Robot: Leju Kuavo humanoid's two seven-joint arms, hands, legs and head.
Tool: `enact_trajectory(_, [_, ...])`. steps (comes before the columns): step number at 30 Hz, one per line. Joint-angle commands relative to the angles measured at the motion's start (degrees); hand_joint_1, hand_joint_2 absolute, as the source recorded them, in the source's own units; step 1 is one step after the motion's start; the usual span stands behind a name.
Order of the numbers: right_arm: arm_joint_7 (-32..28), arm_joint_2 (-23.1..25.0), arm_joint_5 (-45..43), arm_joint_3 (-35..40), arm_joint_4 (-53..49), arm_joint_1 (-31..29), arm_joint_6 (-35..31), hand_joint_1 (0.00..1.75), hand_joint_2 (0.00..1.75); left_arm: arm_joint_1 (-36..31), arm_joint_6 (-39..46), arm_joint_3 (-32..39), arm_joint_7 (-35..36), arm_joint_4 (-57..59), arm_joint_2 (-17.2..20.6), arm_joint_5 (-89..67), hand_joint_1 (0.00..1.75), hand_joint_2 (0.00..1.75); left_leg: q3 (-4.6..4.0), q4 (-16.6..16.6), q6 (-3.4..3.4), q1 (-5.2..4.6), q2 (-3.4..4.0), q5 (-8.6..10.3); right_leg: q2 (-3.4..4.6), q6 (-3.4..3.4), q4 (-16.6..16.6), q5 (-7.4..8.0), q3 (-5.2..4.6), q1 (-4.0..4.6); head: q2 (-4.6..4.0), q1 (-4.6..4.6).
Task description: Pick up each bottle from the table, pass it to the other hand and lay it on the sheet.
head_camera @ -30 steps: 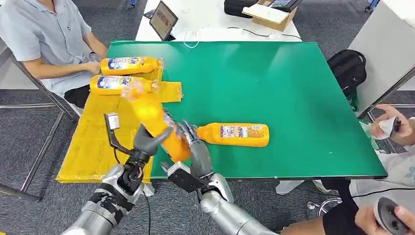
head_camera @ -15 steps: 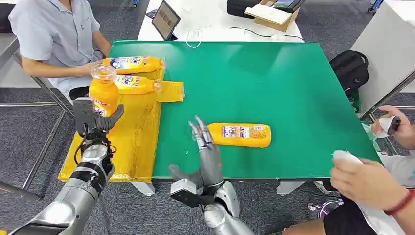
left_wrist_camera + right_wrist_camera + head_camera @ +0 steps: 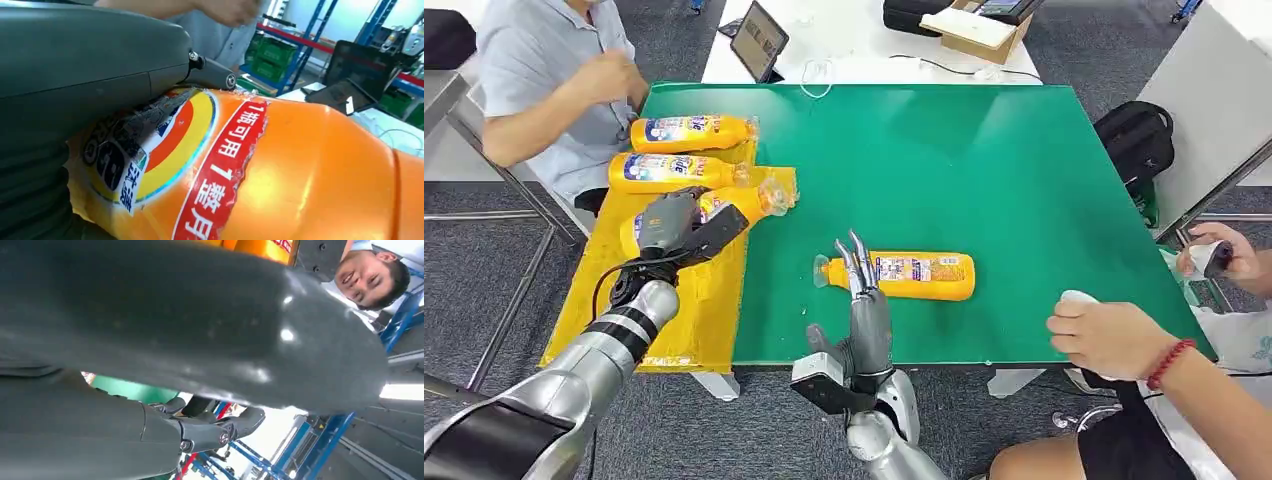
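My left hand [image 3: 669, 222] grips an orange bottle [image 3: 744, 203] that lies slanted on the yellow sheet [image 3: 654, 320], cap toward the green table [image 3: 944, 170]. In the left wrist view the bottle's label [image 3: 310, 165] sits close against my left hand [image 3: 75, 75]. Two more orange bottles [image 3: 689, 130] [image 3: 674, 170] lie on the sheet's far end. A further orange bottle [image 3: 914, 275] lies on its side on the table. My right hand [image 3: 867, 310] stands open just before its cap end, fingers pointing up; whether they touch it I cannot tell. Orange [image 3: 260, 247] shows past my right hand [image 3: 175, 325].
A person [image 3: 544, 70] sits at the sheet's far left corner with an arm raised. Another person's hand [image 3: 1114, 335] hovers at the table's near right corner. A tablet [image 3: 759, 40] and a cardboard box [image 3: 979, 30] stand behind the table, a black backpack [image 3: 1136, 140] on the floor right.
My left hand has brought the bottle from upright above the sheet down onto it, lying slanted. My right hand has shifted slightly toward the bottle on the table. The seated person's arm has lifted.
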Motion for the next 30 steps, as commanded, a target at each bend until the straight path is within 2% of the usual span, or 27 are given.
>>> enact_trajectory(1, [0.04, -1.38, -2.23, 1.84, 4.63, -1.45, -0.11, 0.0, 0.0, -4.58, -5.54, -5.36, 1.77, 6.16, 0.17, -3.08, 1.75, 1.75, 0.18, 0.03, -0.05, 0.07, 0.01, -0.1, 0.02, -0.09, 0.0, -0.08, 0.2, 0.07, 0.0, 0.0])
enact_trajectory(3, [0.04, -1.77, -3.44, 3.57, 4.92, -1.57, -0.11, 0.0, 0.0, -5.3, -6.46, -8.08, 5.22, 7.05, -0.12, -9.24, 1.75, 1.75, 0.26, 0.05, -0.04, 0.08, -0.02, -0.13, -0.03, -0.1, 0.01, -0.14, 0.29, 0.07, 0.0, 0.0])
enact_trajectory(6, [0.04, -0.62, 2.97, 0.52, 3.88, -0.16, -0.11, 0.0, 0.0, -5.28, -11.72, -6.54, 5.67, 8.42, -1.52, -11.04, 1.75, 1.75, 0.19, 0.09, -0.02, 0.08, -0.01, -0.13, -0.02, -0.09, 0.04, -0.12, 0.24, 0.06, 0.0, 0.0])
enact_trajectory(9, [0.04, -1.32, 2.74, 1.16, 4.76, 0.07, -0.11, 0.0, 0.0, -4.76, -15.87, -5.01, 6.31, 9.5, -2.36, -11.62, 1.75, 1.75, 0.27, 0.01, -0.04, 0.06, -0.06, -0.12, -0.08, -0.1, -0.04, -0.14, 0.32, 0.05, 0.0, 0.02])
enact_trajectory(13, [0.04, -0.6, 13.43, -2.75, 1.38, 0.91, -0.11, 0.0, 0.0, -5.12, -22.41, -4.41, 8.54, 11.49, -2.58, -14.22, 1.75, 1.75, 0.19, 0.0, -0.03, 0.04, -0.06, -0.08, -0.07, -0.09, -0.03, -0.1, 0.24, 0.04, 0.0, 0.02])
enact_trajectory(17, [0.04, -0.6, 12.65, -2.73, 1.71, -0.02, -0.11, 0.0, 0.0, -5.64, -24.51, -5.3, 13.17, 12.84, -2.04, -17.13, 1.75, 1.75, 0.1, 0.0, -0.03, 0.02, -0.02, -0.04, -0.03, -0.06, -0.01, -0.06, 0.1, 0.02, 0.0, 0.0])
enact_trajectory(20, [0.04, -1.21, 10.88, -1.7, 3.3, -0.61, -0.11, 0.0, 0.0, -5.46, -25.34, -5.4, 13.58, 13.34, -1.59, -17.4, 1.75, 1.75, 0.11, 0.01, -0.03, 0.04, 0.03, -0.05, 0.02, -0.07, 0.0, -0.05, 0.1, 0.03, 0.0, 0.0])
enact_trajectory(21, [0.04, -0.68, 12.19, -2.24, 3.04, -0.19, -0.11, 0.0, 0.0, -4.8, -26.38, -4.26, 12.64, 13.04, -1.73, -16.49, 1.48, 1.75, 0.23, 0.06, -0.05, 0.06, 0.04, -0.13, 0.03, -0.11, 0.03, -0.12, 0.23, 0.06, 0.0, 0.0])
enact_trajectory(22, [0.04, -0.68, 11.77, -2.18, 3.34, -0.17, -0.11, 0.0, 0.0, -4.54, -26.69, -4.03, 12.35, 13.02, -1.75, -16.4, 0.77, 1.75, 0.16, -0.01, -0.03, 0.03, 0.02, -0.06, 0.01, -0.07, -0.02, -0.06, 0.15, 0.02, 0.0, 0.0])
enact_trajectory(23, [0.04, -0.68, 11.77, -2.18, 3.34, -0.17, -0.11, 0.0, 0.0, -4.54, -26.69, -4.03, 12.35, 13.02, -1.75, -16.4, 0.14, 1.75, 0.13, -0.03, -0.01, 0.02, 0.03, -0.03, 0.0, -0.05, -0.03, -0.04, 0.12, 0.01, 0.0, 0.02])
enact_trajectory(24, [0.04, -0.91, 11.67, -2.19, 3.73, -0.22, -0.11, 0.0, 0.0, -3.97, -27.14, -4.08, 12.66, 13.33, -2.09, -16.52, 0.02, 1.75, 0.25, 0.01, -0.03, 0.05, 0.05, -0.11, 0.04, -0.09, -0.01, -0.1, 0.26, 0.04, 0.0, 0.0])
enact_trajectory(30, [0.04, -1.04, 11.71, -2.17, 3.89, -0.5, -0.11, 0.0, 0.0, -3.92, -28.66, -3.62, 12.69, 13.32, -2.3, -16.32, 0.0, 1.75, 0.33, -0.05, -0.04, 0.02, 0.02, -0.1, 0.02, -0.1, -0.05, -0.11, 0.38, 0.02, 0.0, 0.0])
